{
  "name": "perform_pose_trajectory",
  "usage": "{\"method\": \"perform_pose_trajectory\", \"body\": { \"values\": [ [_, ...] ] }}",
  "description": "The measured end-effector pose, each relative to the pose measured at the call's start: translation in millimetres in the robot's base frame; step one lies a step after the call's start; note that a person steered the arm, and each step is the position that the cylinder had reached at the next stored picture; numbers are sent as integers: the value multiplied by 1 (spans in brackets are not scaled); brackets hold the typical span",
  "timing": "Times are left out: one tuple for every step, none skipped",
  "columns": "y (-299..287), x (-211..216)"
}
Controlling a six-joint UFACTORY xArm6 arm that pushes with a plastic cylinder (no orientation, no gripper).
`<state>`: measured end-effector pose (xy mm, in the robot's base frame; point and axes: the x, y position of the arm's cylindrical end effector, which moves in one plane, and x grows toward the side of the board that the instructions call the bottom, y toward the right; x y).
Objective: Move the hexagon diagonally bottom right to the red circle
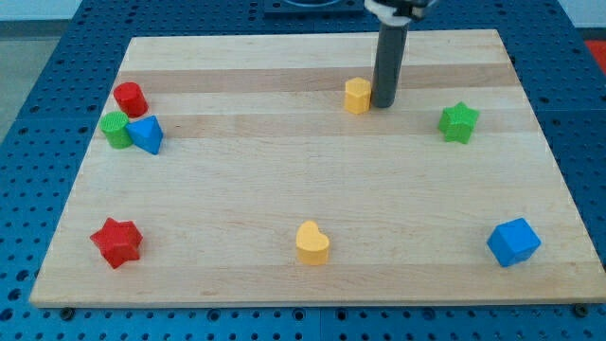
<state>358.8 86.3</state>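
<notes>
The yellow hexagon [357,96] sits on the wooden board near the view's top, a little right of centre. My tip [383,104] stands right beside it, touching or almost touching its right side. The red circle [130,98] is far off at the view's upper left. A green circle [116,130] and a blue triangle [146,134] sit just below the red circle, touching each other.
A green star [458,122] is at the right. A blue cube [513,242] is at the lower right. A yellow heart [311,243] is at the bottom centre. A red star [116,242] is at the lower left. The wooden board's [284,180] edges border a blue pegboard.
</notes>
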Motion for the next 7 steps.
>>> {"method": "perform_pose_trajectory", "body": {
  "values": [
    [-18, 14],
    [-18, 13],
    [-7, 1],
    [-1, -17],
    [-8, -17],
    [-39, -17],
    [-80, -15]
  ]
}}
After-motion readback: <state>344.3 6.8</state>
